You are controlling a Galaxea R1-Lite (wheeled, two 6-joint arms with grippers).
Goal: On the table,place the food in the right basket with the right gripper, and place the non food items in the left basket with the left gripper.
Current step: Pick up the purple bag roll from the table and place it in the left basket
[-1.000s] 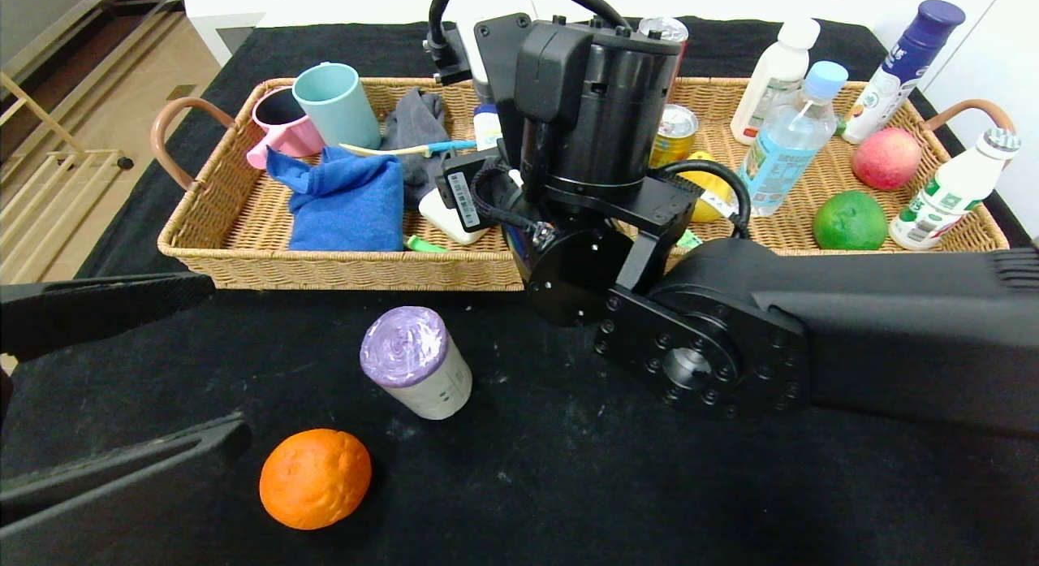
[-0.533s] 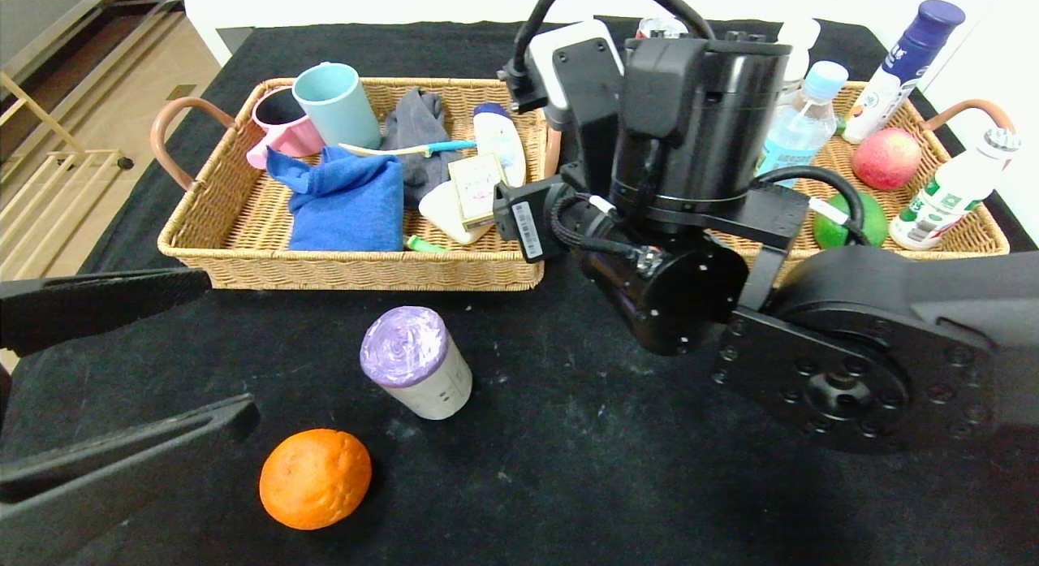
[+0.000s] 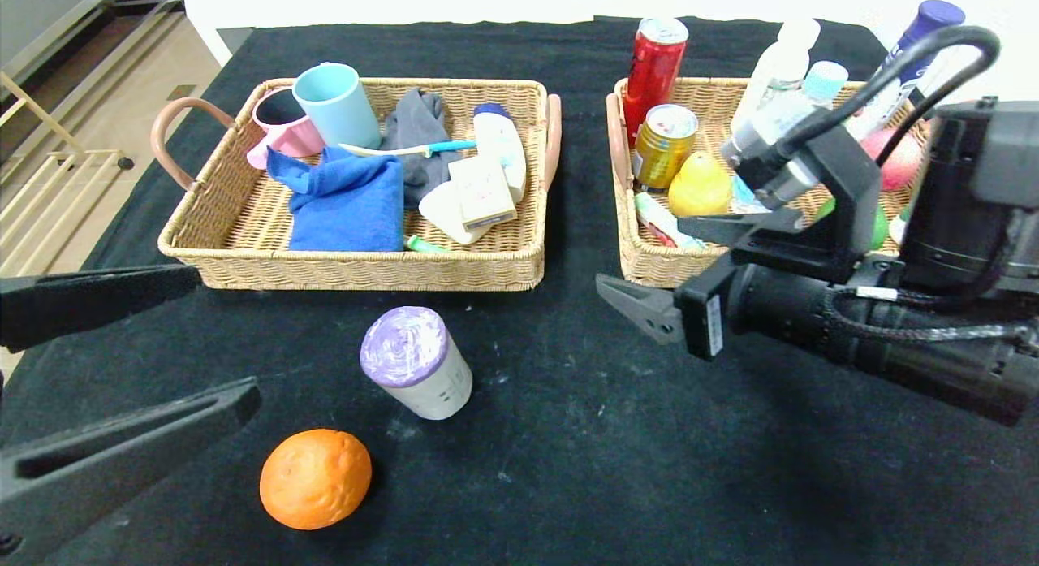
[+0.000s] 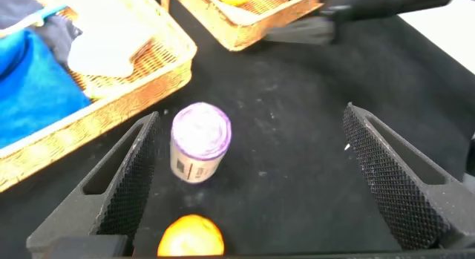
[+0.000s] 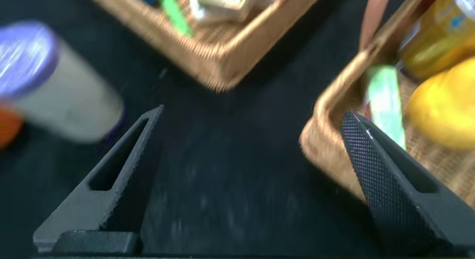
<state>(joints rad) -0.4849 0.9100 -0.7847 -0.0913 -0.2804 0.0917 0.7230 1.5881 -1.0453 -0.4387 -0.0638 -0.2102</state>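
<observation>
An orange [image 3: 315, 478] and a purple-topped roll [image 3: 414, 361] lie on the black table in front of the left basket [image 3: 243, 253]. My left gripper [image 3: 227, 334] is open and empty at the near left, pointing toward both; the left wrist view shows the roll [image 4: 200, 140] and orange [image 4: 190, 237] near one finger of that gripper [image 4: 252, 162]. My right gripper [image 3: 641, 252] is open and empty, pointing left at the front corner of the right basket [image 3: 629, 265]. The right wrist view shows that gripper [image 5: 249, 140] over bare table, with the roll [image 5: 52, 81] farther off.
The left basket holds cups [image 3: 337, 103], a blue cloth [image 3: 345, 200], a toothbrush and small packs. The right basket holds cans [image 3: 661, 140], bottles, a yellow fruit [image 3: 700, 188], a green fruit and an apple. Bare black table lies between roll and right arm.
My right arm has swung away from over the baskets to the right and come down, its gripper now pointing left before the right basket. The left gripper has shifted slightly; the orange and roll have stayed put.
</observation>
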